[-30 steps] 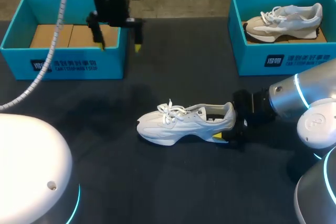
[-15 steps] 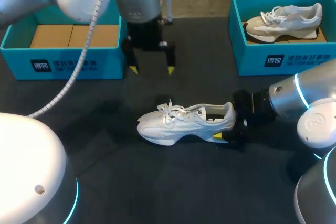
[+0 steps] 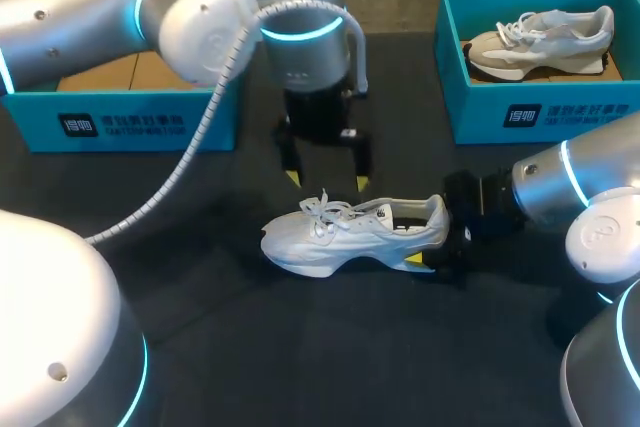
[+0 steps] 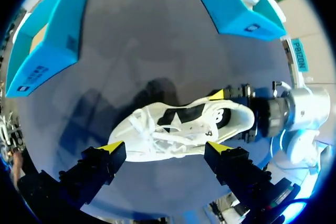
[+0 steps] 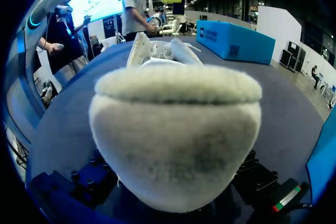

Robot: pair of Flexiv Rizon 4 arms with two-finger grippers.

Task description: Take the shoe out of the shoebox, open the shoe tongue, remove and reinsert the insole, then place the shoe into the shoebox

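Observation:
A white shoe point(image 3: 345, 232) lies upright on the dark table, toe pointing left, laces loose. My left gripper point(image 3: 326, 181) hangs open just behind and above its laces; in the left wrist view the shoe point(image 4: 178, 132) sits ahead of and between the spread yellow tips of the left gripper point(image 4: 164, 148). My right gripper point(image 3: 425, 239) is at the heel with a finger on each side, shut on it; one yellow fingertip point(image 3: 413, 260) shows on the near side. The heel point(image 5: 176, 135) fills the right wrist view.
A blue shoebox point(image 3: 120, 122) with cardboard inside stands at the back left. Another blue shoebox point(image 3: 540, 112) at the back right holds a beige shoe point(image 3: 545, 42). Bare table lies in front of the white shoe.
My left arm has swung from over the back-left box to the right and forward, down to just behind the shoe, still open. The right arm and the shoe have not moved.

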